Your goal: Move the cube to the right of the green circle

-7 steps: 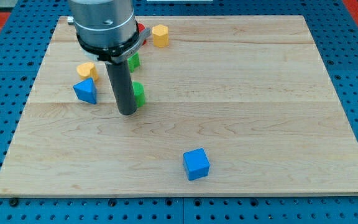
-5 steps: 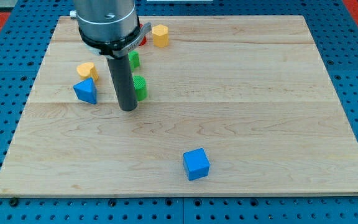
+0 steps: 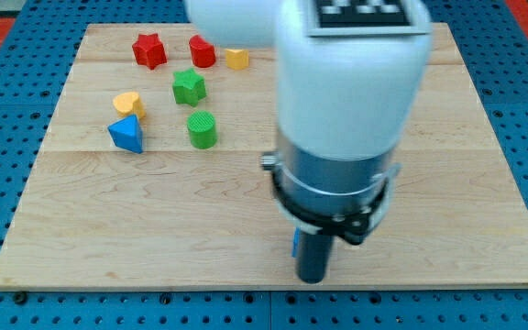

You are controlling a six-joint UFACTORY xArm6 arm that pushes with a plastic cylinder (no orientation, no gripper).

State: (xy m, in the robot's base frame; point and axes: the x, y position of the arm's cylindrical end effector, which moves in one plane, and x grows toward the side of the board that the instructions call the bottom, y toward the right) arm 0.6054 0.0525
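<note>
My tip rests on the wooden board near the view's bottom edge, right of centre. The blue cube is almost wholly hidden behind the rod; only a thin blue sliver shows at the rod's left side. The green circle stands far off at the upper left of the tip. The arm's white and grey body covers the middle of the view.
A green star sits above the green circle. A blue triangular block and a yellow heart lie at the left. A red star, a red block and a yellow block sit near the top edge.
The arm has swung from beside the green circle down and to the right; the tip now stands at the blue cube, covering it. The blocks at the upper left are uncovered.
</note>
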